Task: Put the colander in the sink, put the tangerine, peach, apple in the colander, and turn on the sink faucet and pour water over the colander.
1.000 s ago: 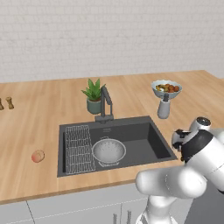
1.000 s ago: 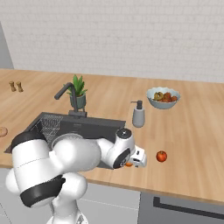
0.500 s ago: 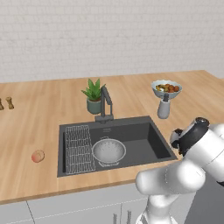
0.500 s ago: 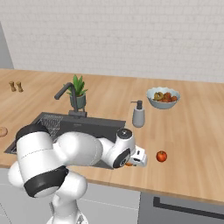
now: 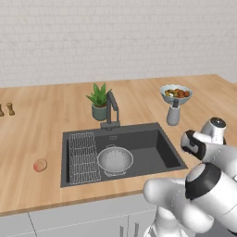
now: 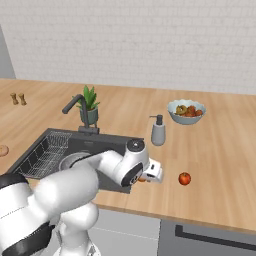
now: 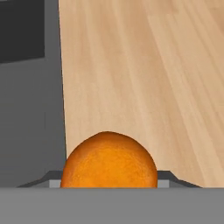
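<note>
Orange, round and dimpled, the small bright tangerine (image 7: 109, 159) sits low and close in the hand view, held between the fingers above the pale wooden tabletop (image 6: 220, 150) just beside the dark grey rectangular sink (image 5: 152, 148). The pincer (image 6: 146, 176) holds the fruit near the sink's right rim; a sliver of orange shows at its tips in the right base view. Jaws appear part closed around the tangerine; fingertip contact is hidden, but the lifted fruit shows the grip.

Round whitish-silver perforated colander (image 5: 115, 159) already rests in the basin, next to the wire grid rack (image 5: 84, 157). Pale pink-orange peach (image 5: 40, 165) lies on the tabletop well left of the sink. Deep red glossy apple (image 6: 184, 178) lies on the tabletop near the pincer, to its right. Dark grey angular faucet (image 5: 111, 109) stands behind the basin.

Handling judgement: tangerine is light, slightly soft, with a rind that gives some friction; its roundness lets it roll or squirt out if pinched off-centre. Take hold across the widest middle, with modest squeeze.
</note>
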{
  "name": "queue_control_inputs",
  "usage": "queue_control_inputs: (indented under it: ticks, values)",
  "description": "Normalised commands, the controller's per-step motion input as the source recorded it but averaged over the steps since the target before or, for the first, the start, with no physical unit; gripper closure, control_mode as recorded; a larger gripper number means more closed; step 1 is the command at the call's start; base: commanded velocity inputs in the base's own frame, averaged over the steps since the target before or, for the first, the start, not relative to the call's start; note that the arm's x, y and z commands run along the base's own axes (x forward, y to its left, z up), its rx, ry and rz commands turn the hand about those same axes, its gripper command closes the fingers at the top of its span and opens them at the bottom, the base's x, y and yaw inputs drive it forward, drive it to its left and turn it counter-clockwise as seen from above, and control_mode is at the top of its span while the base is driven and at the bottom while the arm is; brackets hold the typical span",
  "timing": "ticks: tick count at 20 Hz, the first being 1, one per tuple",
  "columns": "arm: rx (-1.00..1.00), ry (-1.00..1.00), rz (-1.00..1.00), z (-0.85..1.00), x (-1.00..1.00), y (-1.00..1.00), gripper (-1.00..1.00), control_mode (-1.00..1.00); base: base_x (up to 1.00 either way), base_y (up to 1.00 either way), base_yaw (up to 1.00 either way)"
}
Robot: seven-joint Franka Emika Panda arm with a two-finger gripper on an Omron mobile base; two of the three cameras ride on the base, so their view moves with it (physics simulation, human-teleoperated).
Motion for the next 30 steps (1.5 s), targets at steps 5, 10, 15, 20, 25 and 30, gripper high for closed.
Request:
queue_control_inputs:
  ticks: [5, 10, 15, 20, 25, 30]
  values:
    - [0.07, -0.12, 0.00, 0.65, 0.00, 0.42, 1.00, -1.00, 0.00, 0.00, 0.00]
    - [0.06, -0.06, 0.00, 0.37, 0.00, 0.48, 1.00, -1.00, 0.00, 0.00, 0.00]
    - [0.00, 0.00, 0.00, 0.01, 0.04, 1.00, 1.00, -1.00, 0.00, 0.00, 0.00]
    - [0.01, 0.00, 0.00, 0.00, 0.21, 0.87, 1.00, -1.00, 0.00, 0.00, 0.00]
    - [0.03, -0.01, 0.00, -0.09, 0.33, 0.56, 1.00, -1.00, 0.00, 0.00, 0.00]
    - [0.00, -0.02, 0.00, -0.21, 0.30, 0.52, 1.00, -1.00, 0.00, 0.00, 0.00]
